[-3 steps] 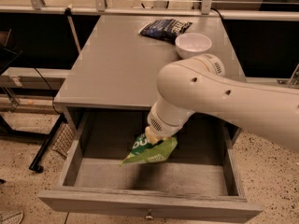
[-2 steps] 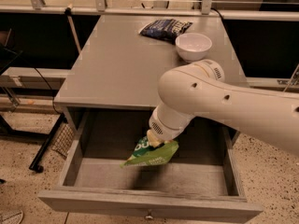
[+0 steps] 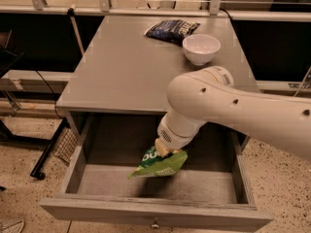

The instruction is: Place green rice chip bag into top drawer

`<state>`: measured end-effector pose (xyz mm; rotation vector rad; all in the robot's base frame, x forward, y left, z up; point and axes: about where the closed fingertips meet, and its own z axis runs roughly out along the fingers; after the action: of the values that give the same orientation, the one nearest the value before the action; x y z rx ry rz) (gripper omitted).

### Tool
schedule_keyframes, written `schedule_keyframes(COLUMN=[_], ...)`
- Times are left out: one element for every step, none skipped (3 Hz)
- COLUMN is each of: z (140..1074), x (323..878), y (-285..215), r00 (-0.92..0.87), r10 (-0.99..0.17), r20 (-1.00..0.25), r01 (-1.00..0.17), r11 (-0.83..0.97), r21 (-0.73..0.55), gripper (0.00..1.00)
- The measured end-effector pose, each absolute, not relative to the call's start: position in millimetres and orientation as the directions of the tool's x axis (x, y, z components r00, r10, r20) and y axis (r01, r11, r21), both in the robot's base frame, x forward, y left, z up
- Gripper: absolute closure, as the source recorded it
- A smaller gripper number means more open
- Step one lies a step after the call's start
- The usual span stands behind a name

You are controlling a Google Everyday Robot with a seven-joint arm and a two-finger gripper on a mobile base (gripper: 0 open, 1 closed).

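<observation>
The grey surface (image 3: 121,72) is recorded as the largest item, filling the middle of the view, with a speckled floor (image 3: 29,198) seen below it on the left. The white arm (image 3: 243,110) is seen entering from the right edge and bending down over the front right corner of the surface into the opening beneath. The top drawer (image 3: 97,210) is found pulled fully out towards the camera, its grey floor and side walls exposed. At the far edge of the surface a dark blue snack bag (image 3: 171,30) is noted lying flat, and a white bowl (image 3: 201,48) is placed upright just beside it, on its near right. The green rice chip bag (image 3: 160,165) is observed inside the outline of the open drawer, near its middle, suspended at a tilt above the drawer floor, on which a shadow is cast. The hand (image 3: 164,149) is located at the end of the arm, directly above the bag, and is opening at the bag's upper edge. A small metal knob (image 3: 155,224) is noted at the centre of the drawer front.
</observation>
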<state>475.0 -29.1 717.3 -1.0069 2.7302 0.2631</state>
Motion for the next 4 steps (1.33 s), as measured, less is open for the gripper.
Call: schedule_keyframes(z=[717.8,718.5,719.2,719.8], x=[474.5,473.9,473.3,472.8], y=[-29.1,-29.0,-28.9,-28.9], r00=[-0.741,-0.740,-0.739,-0.738], r10=[-0.617,-0.618,-0.619,-0.620], r20=[-0.265,-0.266,-0.267,-0.267], r01=[-0.656,-0.657,-0.658,-0.659], r11=[0.749,0.749,0.748,0.748], r21=[0.090,0.088,0.087,0.085], gripper=[0.56,0.33,0.09,0.00])
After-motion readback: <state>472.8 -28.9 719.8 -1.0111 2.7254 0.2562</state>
